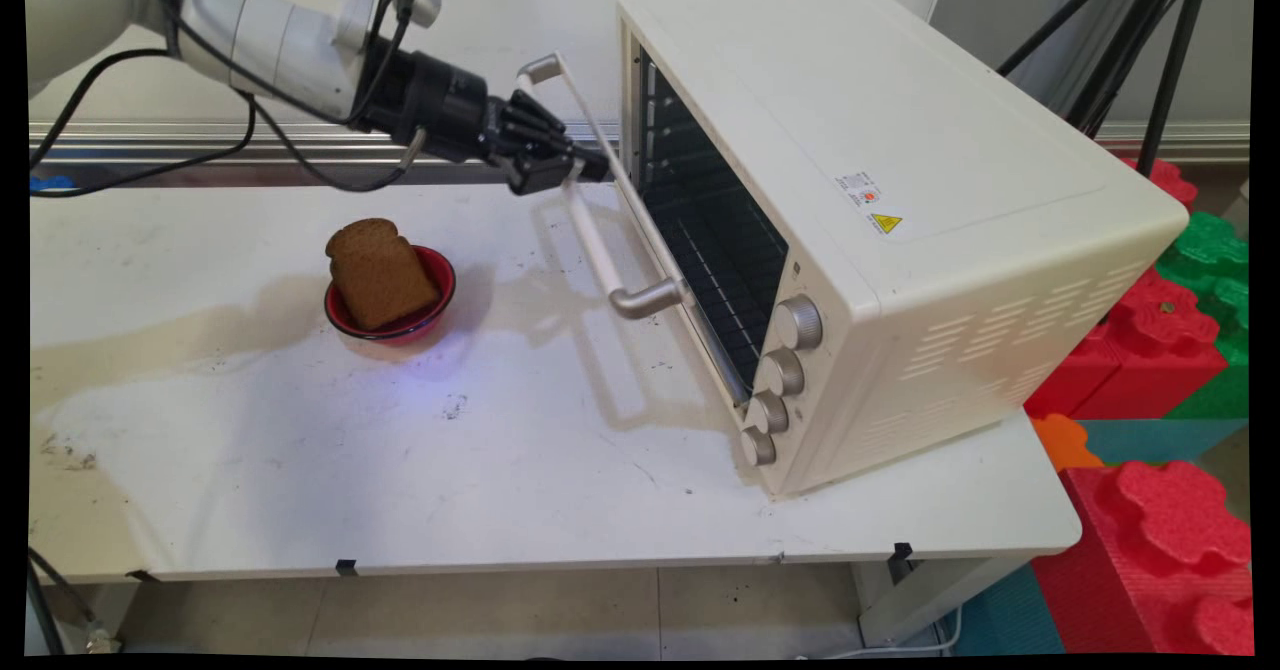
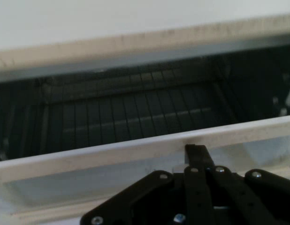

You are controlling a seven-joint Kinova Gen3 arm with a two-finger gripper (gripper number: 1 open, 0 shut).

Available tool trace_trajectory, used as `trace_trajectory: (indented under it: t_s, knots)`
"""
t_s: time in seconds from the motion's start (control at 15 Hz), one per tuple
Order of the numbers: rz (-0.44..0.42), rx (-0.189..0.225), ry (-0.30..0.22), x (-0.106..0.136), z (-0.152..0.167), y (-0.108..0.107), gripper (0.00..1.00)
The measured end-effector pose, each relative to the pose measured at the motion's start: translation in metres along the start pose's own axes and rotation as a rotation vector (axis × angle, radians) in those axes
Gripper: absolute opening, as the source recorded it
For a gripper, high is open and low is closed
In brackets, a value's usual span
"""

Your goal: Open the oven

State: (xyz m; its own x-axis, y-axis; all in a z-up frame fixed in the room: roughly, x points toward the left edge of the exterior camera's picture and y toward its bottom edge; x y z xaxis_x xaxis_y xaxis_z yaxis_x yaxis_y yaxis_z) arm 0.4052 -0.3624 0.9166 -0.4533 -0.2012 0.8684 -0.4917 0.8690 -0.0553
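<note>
The pincer (image 1: pixel 590 165) pinches the top edge of the oven (image 1: pixel 860 210) door (image 1: pixel 640 240), ajar. The door looks stiff and hinged, its smooth handle (image 1: pixel 600 240) the likelier hold.

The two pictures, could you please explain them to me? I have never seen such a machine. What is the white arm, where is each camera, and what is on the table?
The white arm is a robot, ending in a black two-finger gripper. The wide picture comes from a fixed camera above the table's near side. The other comes from a camera on the robot's hand, looking past the gripper into the oven.

On the table stands a cream toaster oven with its glass door partly open, and a red bowl holding a slice of brown bread.

The gripper sits at the door's upper edge, beside the handle. Whether it grips anything is unclear.
</note>
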Motion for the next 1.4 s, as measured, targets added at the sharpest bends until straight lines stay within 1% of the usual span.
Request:
trace_trajectory:
  t_s: [0.73, 1.4]
  knots:
    - [0.016, -0.032, -0.081, -0.047, -0.022, 0.011, 0.00]
    - [0.004, -0.043, -0.145, -0.091, -0.034, 0.018, 0.00]
